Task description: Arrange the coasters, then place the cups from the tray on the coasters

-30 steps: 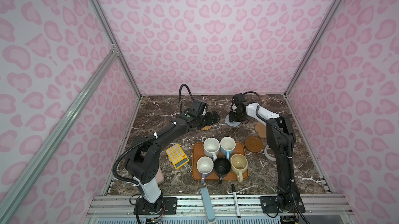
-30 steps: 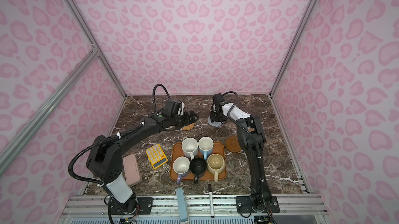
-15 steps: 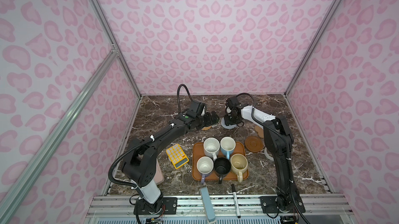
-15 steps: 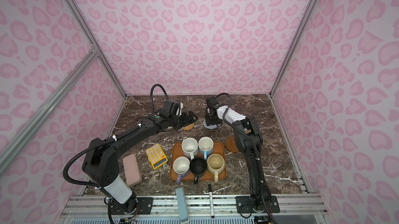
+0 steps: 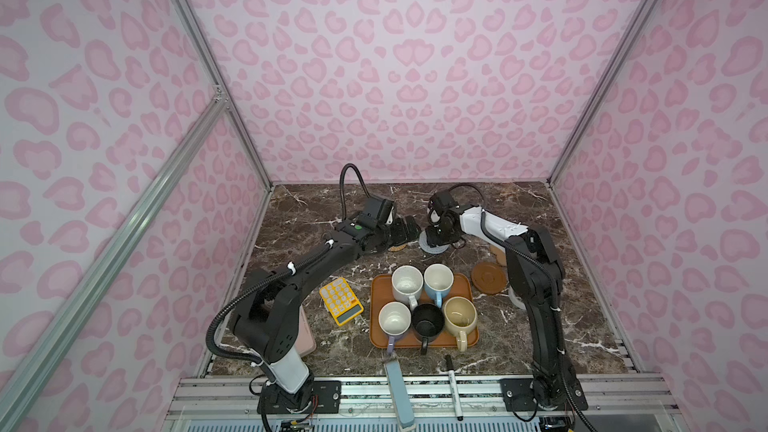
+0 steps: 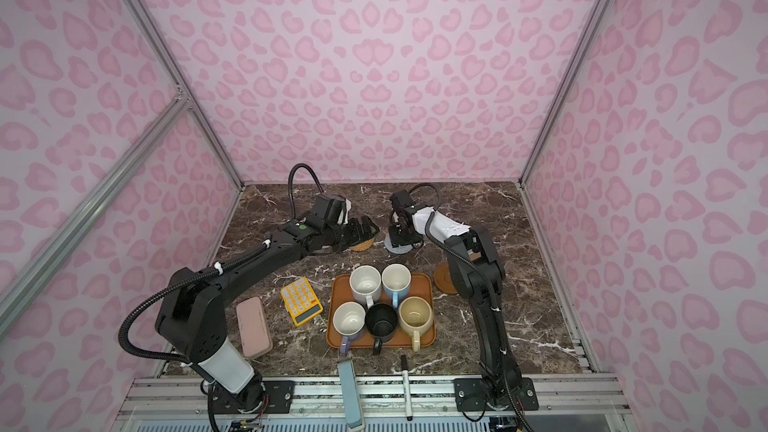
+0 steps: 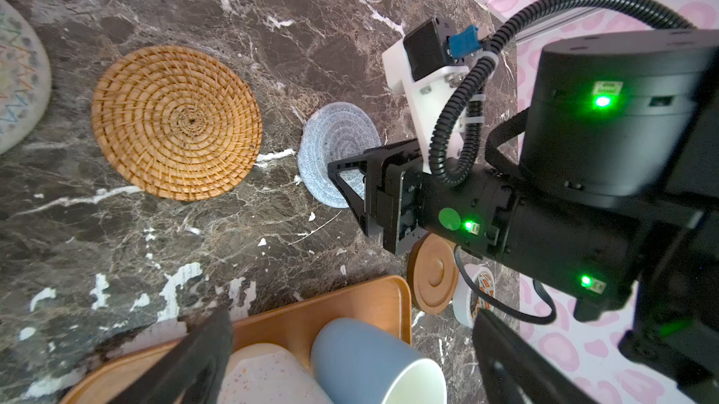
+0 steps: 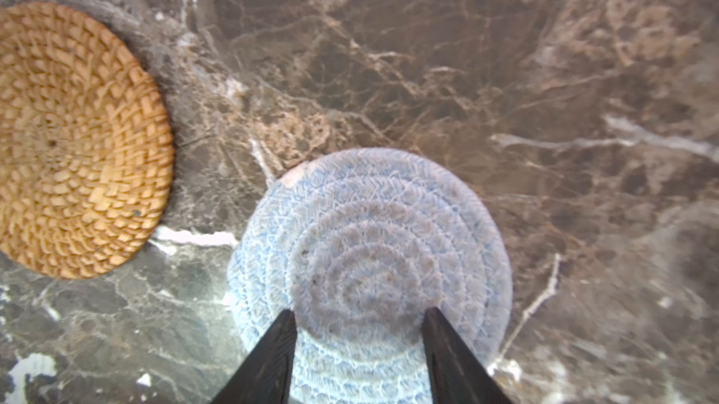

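Shifted leftward in both top views since a second ago, the right gripper (image 5: 435, 239) is standing closer to the left one, with the grey-blue coaster (image 5: 428, 247) lying beneath it. Nearest, at lower centre, the tray (image 5: 379, 288) is carrying all five cups: the lavender cup (image 5: 394, 319), black cup (image 5: 428, 321) and cream-yellow cup (image 5: 459, 315) in front, and the speckled white cup (image 5: 406, 284) and light blue cup (image 5: 438, 280) behind. Just right of the tray, the brown rimmed coaster (image 5: 489, 278) is lying flat on the marble table (image 5: 316, 217). Farther back, at mid-frame, the right gripper's jaws are standing about half apart. Its fingertips (image 8: 280, 336) are resting on the grey-blue coaster's top face and clamping nothing. Left of that coaster, near but apart, the tan rattan coaster (image 5: 397, 247) is lying partly under the left gripper (image 5: 407, 229), which is spread fully wide and holding nothing.
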